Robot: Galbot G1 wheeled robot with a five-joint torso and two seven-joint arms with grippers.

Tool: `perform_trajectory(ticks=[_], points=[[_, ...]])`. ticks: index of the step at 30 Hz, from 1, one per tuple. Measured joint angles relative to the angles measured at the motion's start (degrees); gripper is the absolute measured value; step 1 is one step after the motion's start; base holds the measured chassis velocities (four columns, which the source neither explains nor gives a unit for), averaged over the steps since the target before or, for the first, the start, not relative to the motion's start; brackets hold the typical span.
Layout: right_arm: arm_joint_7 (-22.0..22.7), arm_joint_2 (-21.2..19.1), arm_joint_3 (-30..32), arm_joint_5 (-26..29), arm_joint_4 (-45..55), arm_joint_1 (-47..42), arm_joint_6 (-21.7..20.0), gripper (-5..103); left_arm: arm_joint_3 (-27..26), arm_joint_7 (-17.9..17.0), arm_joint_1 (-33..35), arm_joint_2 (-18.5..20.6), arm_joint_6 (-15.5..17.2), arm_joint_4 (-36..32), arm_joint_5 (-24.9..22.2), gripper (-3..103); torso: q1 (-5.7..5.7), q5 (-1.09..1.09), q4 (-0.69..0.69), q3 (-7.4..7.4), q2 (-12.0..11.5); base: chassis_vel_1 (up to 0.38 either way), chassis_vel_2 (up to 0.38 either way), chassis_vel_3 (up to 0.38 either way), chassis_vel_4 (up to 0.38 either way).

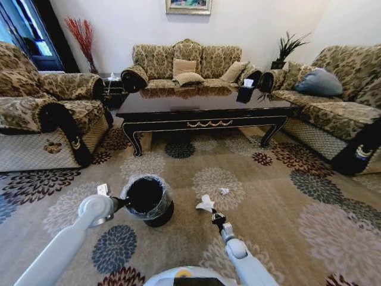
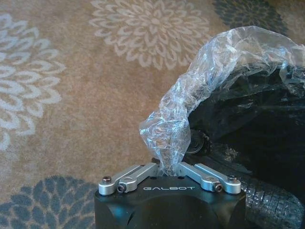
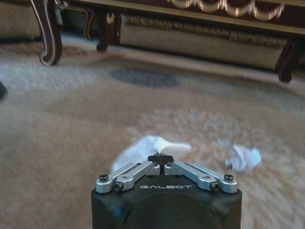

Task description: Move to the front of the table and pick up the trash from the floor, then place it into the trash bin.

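1 white tissue [image 1: 206, 204] on carpet [image 1: 268, 196], 1 in the right gripper, 1 bin [image 1: 147, 199], 1 table [image 1: 202, 110], 3 sofas [image 1: 184, 65], 2 grippers [image 1: 215, 215].

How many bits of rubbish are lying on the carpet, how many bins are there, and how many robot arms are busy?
White tissue pieces on the carpet: 1, a smaller one beyond the one held by the right end effector
Bins: 1, the black bin, its liner pinched by the left end effector
Arms at work: 2
Total: 4
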Motion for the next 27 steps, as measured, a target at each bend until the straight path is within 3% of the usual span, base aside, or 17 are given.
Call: perform_trajectory(ticks=[14,19,27], points=[[0.9,-2.9,3.0,-1.2,18.6,-8.4,0.5,0,4.1,-0.3,-1.9,-1.1,0.0,0.0,1.4,0,0.00,0.01,0.00,0.00,0.0,0.000,0.000,0.000,0.000],[1.4,-5.3,3.8,-0.3,31.7,-12.5,-1.2,0,6.0,-0.7,-2.4,-1.9,0.0,-0.1,2.0,0,0.00,0.00,0.00,0.00,0.0,0.000,0.000,0.000,0.000],[1.4,-9.1,4.0,-0.2,43.9,-17.3,-2.4,0,8.9,-0.8,-3.3,-2.8,0.0,0.2,3.0,0,0.00,0.01,0.00,0.00,0.0,0.000,0.000,0.000,0.000]])
